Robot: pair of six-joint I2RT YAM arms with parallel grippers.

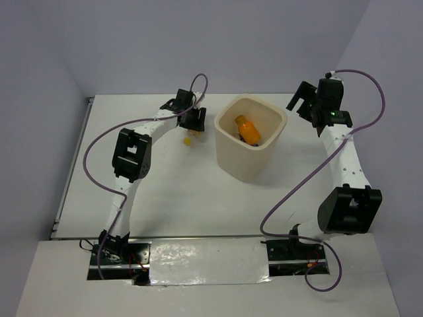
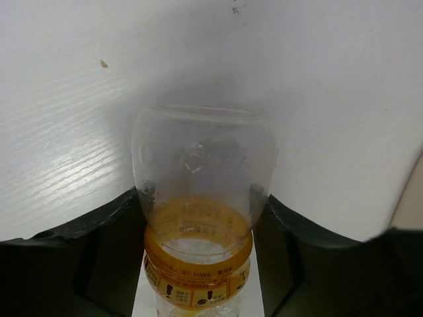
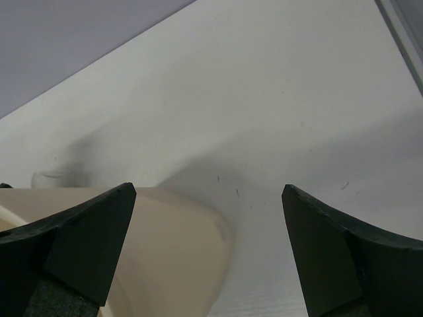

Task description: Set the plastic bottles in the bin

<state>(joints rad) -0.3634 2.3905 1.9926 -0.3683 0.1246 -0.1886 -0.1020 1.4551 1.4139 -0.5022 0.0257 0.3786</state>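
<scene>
White surface (image 1: 172, 191) underneath; my left gripper (image 2: 201, 195) clamped the clear bottle (image 2: 198, 158) at its labelled waist: light, slick, crushable, I judged. My right gripper (image 3: 208, 191) gaped, empty.

bin (image 1: 246, 165) wall blocks left jaws' rightward path; bin mouth open overhead

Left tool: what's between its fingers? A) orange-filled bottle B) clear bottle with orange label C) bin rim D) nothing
B: the left wrist view shows the clear bottle pinched by the left tool; the orange-filled bottle lies in the bin.
</scene>
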